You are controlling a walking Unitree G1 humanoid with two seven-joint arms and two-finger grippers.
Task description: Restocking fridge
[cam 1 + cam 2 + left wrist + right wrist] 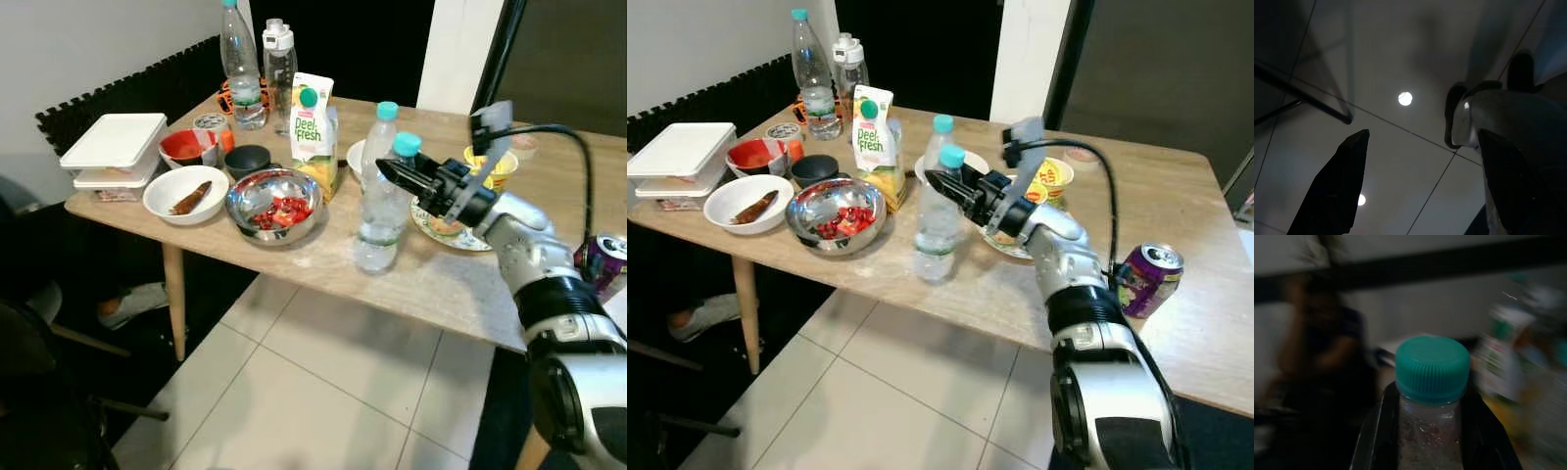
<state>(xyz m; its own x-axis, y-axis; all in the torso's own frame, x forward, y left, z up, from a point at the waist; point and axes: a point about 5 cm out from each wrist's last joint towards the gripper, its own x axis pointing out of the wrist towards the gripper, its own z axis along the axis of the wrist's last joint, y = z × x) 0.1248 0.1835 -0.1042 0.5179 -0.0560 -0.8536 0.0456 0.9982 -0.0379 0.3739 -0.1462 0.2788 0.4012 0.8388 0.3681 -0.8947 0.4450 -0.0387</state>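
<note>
A clear water bottle with a teal cap is held just above the wooden table, leaning slightly toward my right arm. My right gripper reaches in from the right, its black fingers pressed against both sides of the bottle's neck just under the cap. A second teal-capped bottle stands right behind it. In the dim left wrist view my left gripper hangs over the tiled floor with its fingers wide apart and nothing between them.
Left of the bottles stand a juice carton, a steel bowl of red pieces, a white bowl, a red bowl, a black cup and white lidded boxes. Two tall bottles stand at the back. A purple can sits right.
</note>
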